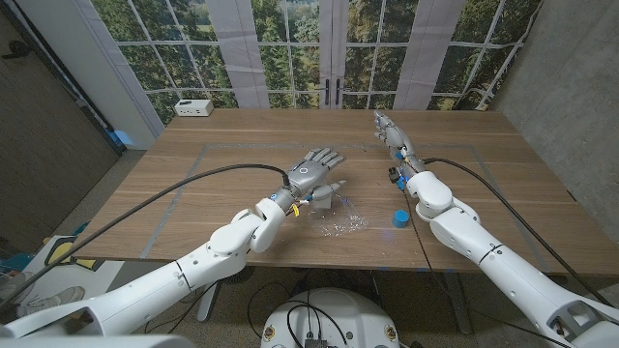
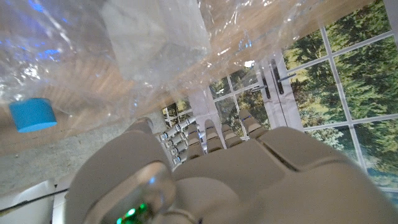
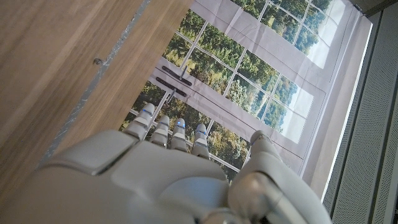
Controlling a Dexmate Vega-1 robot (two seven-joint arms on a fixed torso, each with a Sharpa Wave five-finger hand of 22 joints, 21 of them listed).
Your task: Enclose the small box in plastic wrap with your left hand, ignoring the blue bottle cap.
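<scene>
The small box [image 1: 322,197] sits at the table's middle, pale and partly covered by crinkled clear plastic wrap [image 1: 343,223] that spreads toward the front right. My left hand [image 1: 315,169] hovers just behind and over the box, fingers straight and spread, holding nothing. In the left wrist view the box [image 2: 155,37] shows through the plastic wrap [image 2: 68,56] beyond my left hand [image 2: 217,174], with the blue bottle cap [image 2: 32,114] off to the side. The blue bottle cap [image 1: 399,219] lies right of the wrap. My right hand [image 1: 391,131] is further back on the right, fingers extended, empty.
A white device [image 1: 194,107] stands at the table's far left corner. Grey tape lines [image 1: 198,159] mark a rectangle on the wooden table [image 1: 242,135]. The right wrist view has my right hand [image 3: 168,180] over bare wood [image 3: 56,62], windows beyond.
</scene>
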